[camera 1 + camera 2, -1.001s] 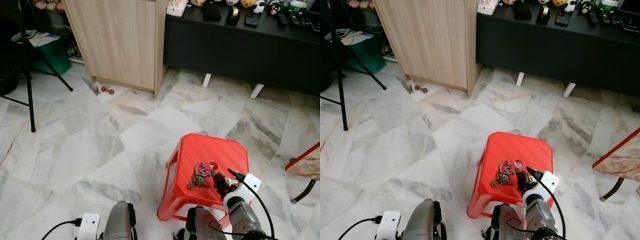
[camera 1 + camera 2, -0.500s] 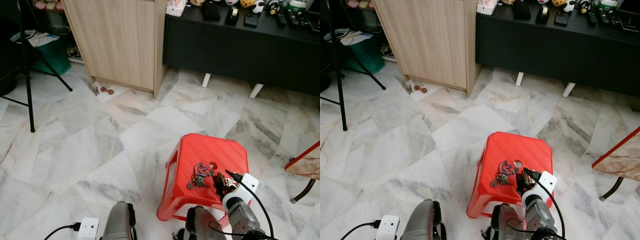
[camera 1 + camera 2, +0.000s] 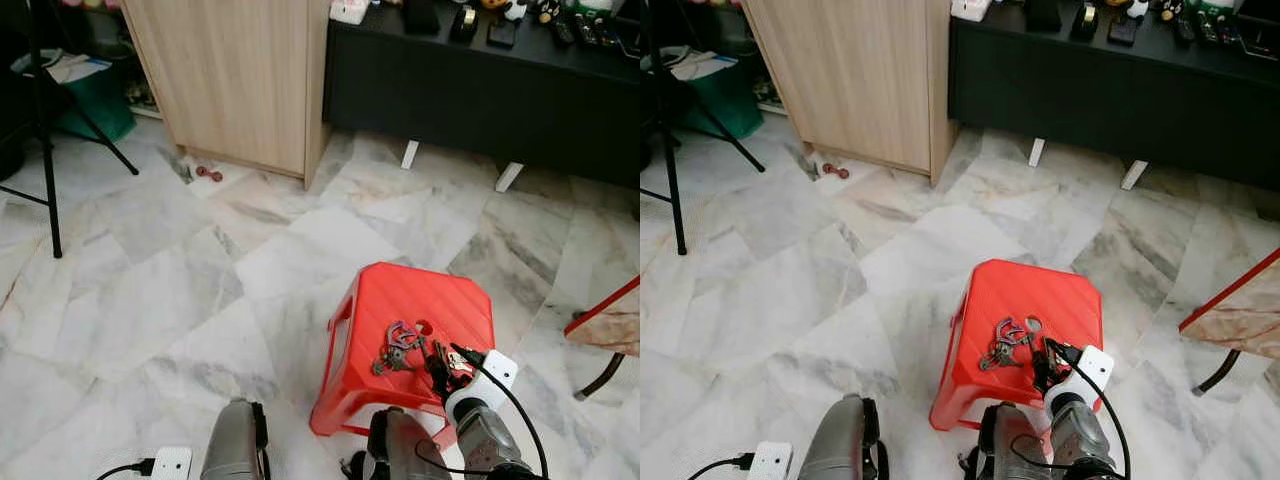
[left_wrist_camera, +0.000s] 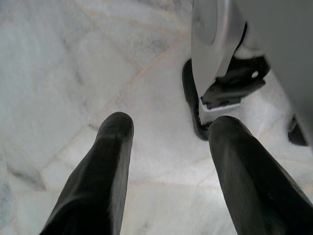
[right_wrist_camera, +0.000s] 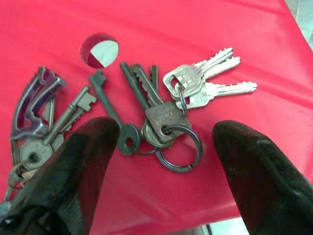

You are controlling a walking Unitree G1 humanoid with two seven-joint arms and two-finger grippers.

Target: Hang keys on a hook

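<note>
While the red plastic stool [image 3: 415, 320] stands on the marble floor [image 3: 150, 290], the right hand [image 5: 161, 161] hovers right over its seat, fingers [image 5: 249, 166] spread wide and gripping nothing. Between them lies the bunch of keys [image 5: 166, 115] on its ring, beside a purple carabiner [image 5: 29, 100] with more keys and the seat's round hole [image 5: 99, 50]. The left hand [image 4: 166, 161] hangs low above the floor, fingers apart, empty.

Wooden cabinet [image 3: 240, 80] beside black sideboard [image 3: 480, 95].
</note>
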